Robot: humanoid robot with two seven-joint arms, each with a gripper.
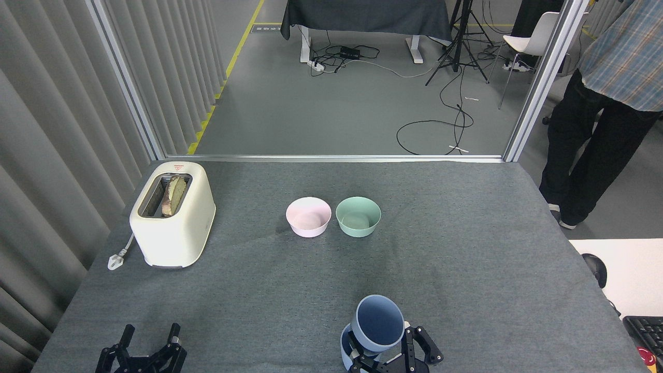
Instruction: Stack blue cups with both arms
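A pale blue cup (378, 322) is held tilted in my right gripper (389, 351) at the bottom edge of the head view, its black fingers closed around the cup's lower wall. Its base sits over or partly inside a second blue cup (344, 348), of which only a sliver of rim and wall shows at the left. Whether the upper cup rests fully inside I cannot tell. My left gripper (149, 344) stands open at the lower left, with nothing between its fingers, far from both cups.
A cream toaster (173, 213) with bread in its slot stands at the left, its plug (115, 260) beside it. A pink bowl (308, 216) and a mint-green bowl (358, 216) sit mid-table. A person (603, 103) stands beyond the table's right edge.
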